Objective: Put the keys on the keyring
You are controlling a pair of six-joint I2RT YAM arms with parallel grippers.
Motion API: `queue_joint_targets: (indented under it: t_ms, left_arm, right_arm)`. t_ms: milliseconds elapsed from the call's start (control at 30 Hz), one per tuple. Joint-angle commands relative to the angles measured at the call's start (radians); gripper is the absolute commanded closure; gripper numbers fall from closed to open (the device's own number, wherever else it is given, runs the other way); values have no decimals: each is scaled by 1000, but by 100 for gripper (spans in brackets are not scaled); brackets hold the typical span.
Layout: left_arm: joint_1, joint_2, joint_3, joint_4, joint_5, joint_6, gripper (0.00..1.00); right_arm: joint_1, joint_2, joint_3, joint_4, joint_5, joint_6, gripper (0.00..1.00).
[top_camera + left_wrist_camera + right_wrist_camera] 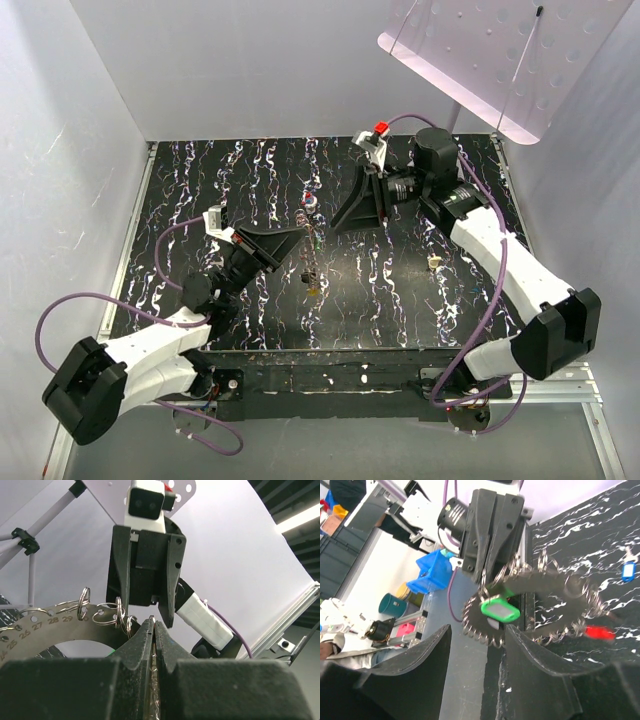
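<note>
The keyring (547, 592), a flat grey ring with a toothed rim and small split rings, hangs in the air. My left gripper (153, 622) is shut on its edge, and its numbered plate (47, 626) runs off to the left in the left wrist view. A green key (499, 611) hangs on the ring's near side. A red key (597, 631) shows blurred at the ring's rim. My right gripper (477, 630) stands open just short of the green key, with nothing between its fingers. From above, the left gripper (297, 241) and the right gripper (338, 222) face each other over the middle of the table.
A small blue and white thing (627, 571) lies on the black marbled table (400, 300). A red-white-blue blob (310, 203) sits left of the right gripper. A beige lump (434, 262) lies to the right. Small bits, one yellowish (313, 290), lie below the grippers.
</note>
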Motion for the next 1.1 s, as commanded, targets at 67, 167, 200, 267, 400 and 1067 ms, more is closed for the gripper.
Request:
queue_joint_targets:
  t_ms: [67,167,200,267,400,1067]
  left_arm:
    - [-18,10,18,222,-52,-32,100]
    - [-17,24,21,235,-49,-34,100]
    - [-20,27,23,236,-48,-35,100]
    - [-20,31,26,239,-41,-34,100]
    - [-18,33,26,244,-38,-31,100]
    - [-23,36,33,250,-26,-31,100]
  right_arm:
    - [3,59,109,156,49,101,45]
    - [17,73,118,143,56,93,46]
    - [23,75,115,131,59,89,46]
    - [32,75,102,116,61,79,49]
    - [39,67,75,110,61,76,54]
    - [60,50,28,74,67,52,64]
